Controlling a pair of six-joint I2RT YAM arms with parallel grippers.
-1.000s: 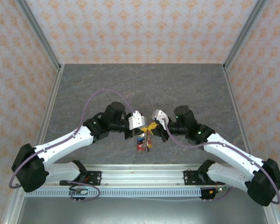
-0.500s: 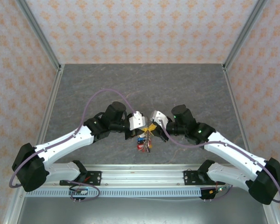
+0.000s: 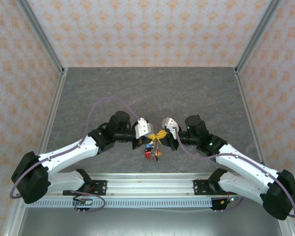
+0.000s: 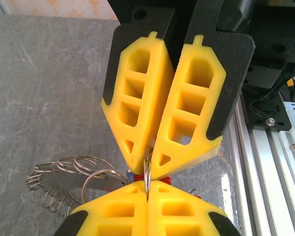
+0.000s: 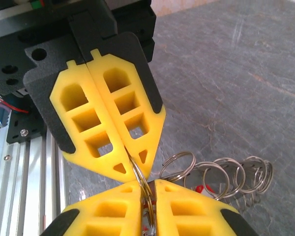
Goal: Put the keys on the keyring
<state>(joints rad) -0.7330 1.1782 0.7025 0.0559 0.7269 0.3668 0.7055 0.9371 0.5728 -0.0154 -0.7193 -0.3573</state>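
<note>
From my station I saw both arms meeting over the middle of the table [image 3: 196,88], towards its near edge. The left gripper [image 4: 147,188] was closed tight, its yellow pads pressed together on the thin wire of the keyring [image 4: 147,171], which stood edge-on in the seam. The right gripper [image 5: 147,186] faced it tip to tip and was around the same ring, with a small gap between its fingers. The keys [image 3: 151,150] hung in a small red and blue bunch just on the near side of the two grippers. I could not tell whether they touched the table. A string of linked spare rings [image 5: 221,172] hung close beside the pinch.

I judged the keyring to be light, stiff and springy. Its smooth wire looked likely to slip or twist in the pads under any sideways pull, so I thought it best held across its flat faces, near the split. The keys seemed tiny, weightless and apt to swing, so I would have taken one by its flat tag
</note>
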